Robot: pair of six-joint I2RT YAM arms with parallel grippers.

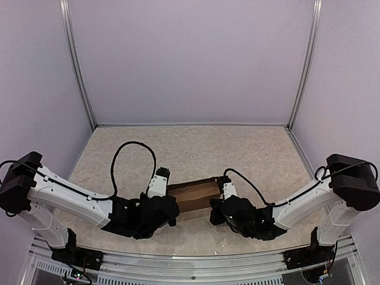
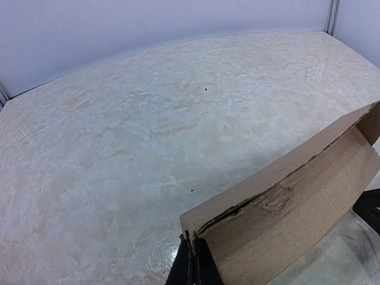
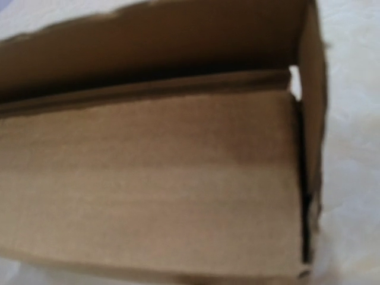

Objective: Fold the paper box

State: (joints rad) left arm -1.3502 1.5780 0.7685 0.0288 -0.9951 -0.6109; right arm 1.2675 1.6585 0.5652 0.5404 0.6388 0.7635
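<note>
Gripping, left claw: the left claw (image 1: pixel 167 195) was closed together on a thin edge of the plain brown cardboard paper box (image 1: pixel 193 196). In the left wrist view its dark fingertips (image 2: pixel 208 274) pinched the cardboard at the box's near corner, bottom centre of the frame.
Right claw: the right claw (image 1: pixel 220 196) was drawn together at the box's other end. None of its fingers showed in its own wrist view, so whether cardboard sat between them could not be told.
Box position: the paper box lay low in the middle of the top view, over the pale marbled bench (image 1: pixel 196 148), between the two claws and touching both.
Long axis: it ran left to right across the top view, with the right end a little higher in the frame. One claw sat at each end, so neither arm was nearer.
Next move, as a judgement: a fold would probably have to work across that axis while one end was pinned.
Shape: in the right wrist view the box (image 3: pixel 148 178) looked like an open oblong trough with standing walls.
Hidden or unclear: that view was blurred and filled with cardboard. In the top view the dark wrists covered the box's lower corners. Tabs and slots could not be made out, nor whether the box rested on the bench or hung just above it.
</note>
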